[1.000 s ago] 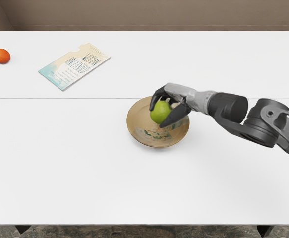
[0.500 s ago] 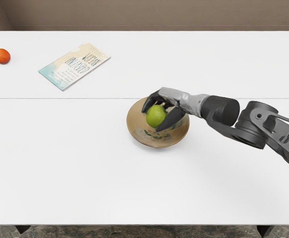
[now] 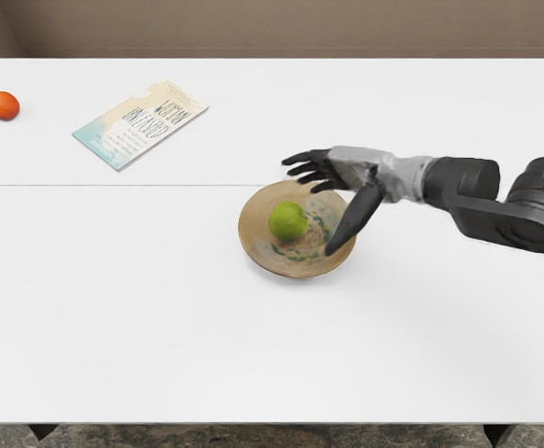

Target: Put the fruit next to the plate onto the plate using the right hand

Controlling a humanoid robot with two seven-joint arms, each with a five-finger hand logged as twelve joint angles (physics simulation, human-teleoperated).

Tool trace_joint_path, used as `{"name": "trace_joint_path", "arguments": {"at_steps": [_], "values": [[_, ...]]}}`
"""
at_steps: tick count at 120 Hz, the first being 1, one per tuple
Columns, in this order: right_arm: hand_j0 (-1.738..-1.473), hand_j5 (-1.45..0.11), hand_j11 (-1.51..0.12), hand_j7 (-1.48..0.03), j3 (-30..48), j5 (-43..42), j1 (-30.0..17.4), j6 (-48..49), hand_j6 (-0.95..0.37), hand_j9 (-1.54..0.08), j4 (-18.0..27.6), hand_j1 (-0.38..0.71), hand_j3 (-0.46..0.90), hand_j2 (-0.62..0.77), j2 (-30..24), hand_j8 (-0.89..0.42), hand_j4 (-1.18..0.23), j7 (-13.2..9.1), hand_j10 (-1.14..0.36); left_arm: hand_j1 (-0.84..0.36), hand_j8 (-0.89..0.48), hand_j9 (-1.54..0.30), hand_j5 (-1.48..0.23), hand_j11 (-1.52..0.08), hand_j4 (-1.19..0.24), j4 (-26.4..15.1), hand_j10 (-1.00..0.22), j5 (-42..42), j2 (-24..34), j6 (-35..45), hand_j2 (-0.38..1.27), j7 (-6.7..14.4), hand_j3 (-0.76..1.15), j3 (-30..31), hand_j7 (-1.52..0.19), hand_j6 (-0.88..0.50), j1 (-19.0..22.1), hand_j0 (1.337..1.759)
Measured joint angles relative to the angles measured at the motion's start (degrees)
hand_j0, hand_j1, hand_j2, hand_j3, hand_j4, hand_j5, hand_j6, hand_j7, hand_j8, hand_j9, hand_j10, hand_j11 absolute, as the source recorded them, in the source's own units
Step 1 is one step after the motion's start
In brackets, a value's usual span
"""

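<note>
A green round fruit (image 3: 288, 221) lies inside the tan plate (image 3: 255, 246) in the middle of the table. My right hand (image 3: 320, 201) hovers over the plate's right and far side, its fingers spread and holding nothing. The thumb reaches down past the plate's right rim, and the other fingers point left above the far rim. There is a gap between the hand and the fruit. The right arm comes in from the picture's right edge.
A booklet (image 3: 141, 122) lies flat at the back left. A small orange fruit (image 3: 3, 105) sits near the table's far left edge. The table's front edge runs along the bottom of the view.
The right hand lowered the green fruit into the plate, let it go, opened its fingers and lifted up and to the right. The fruit now rests on the plate.
</note>
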Motion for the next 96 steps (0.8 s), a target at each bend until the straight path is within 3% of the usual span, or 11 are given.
{"name": "trace_joint_path", "arguments": {"at_steps": [22, 45, 67, 96], "values": [[-1.658, -0.11, -0.11, -0.11, 2.86, 20.87, -0.05, 12.31, -0.09, -0.11, -3.43, -0.26, 0.00, -0.01, -7.91, -0.08, -0.08, 0.10, -0.09, 0.07, -0.23, -0.30, -0.30, -0.30, -0.23, 0.00, -0.23, 0.00, 0.00, 0.00, 0.05, 0.00, 0.00, 0.00, -0.30, -0.23, 0.00, 1.658], [-1.658, -0.07, -0.07, -0.07, 3.11, 36.82, -0.85, 16.17, -0.06, -0.07, -10.53, -0.28, 0.00, -0.01, -14.35, -0.05, -0.06, -0.11, -0.06, 0.07, -0.23, -0.30, -0.30, -0.30, -0.23, 0.00, -0.23, 0.02, 0.00, -0.01, 0.05, 0.00, 0.00, -0.02, -0.30, -0.23, 0.00, 1.658], [-1.658, -0.06, -0.06, -0.06, 2.75, 45.42, -2.81, 16.77, -0.05, -0.06, -14.34, -0.30, 0.00, -0.01, -19.78, -0.04, -0.05, -0.37, -0.05, 0.07, -0.23, -0.30, -0.30, -0.30, -0.23, 0.00, -0.23, 0.03, 0.00, -0.02, 0.05, 0.00, 0.00, -0.01, -0.30, -0.23, 0.00, 1.658], [-1.658, -0.05, -0.05, -0.05, 2.71, 48.01, -3.88, 16.90, -0.04, -0.05, -15.08, -0.30, 0.00, -0.01, -21.79, -0.04, -0.04, -0.38, -0.04, 0.07, -0.23, -0.30, -0.30, -0.30, -0.23, 0.00, -0.23, 0.04, 0.00, -0.01, 0.05, 0.00, 0.00, -0.02, -0.30, -0.23, 0.00, 1.658]]}}
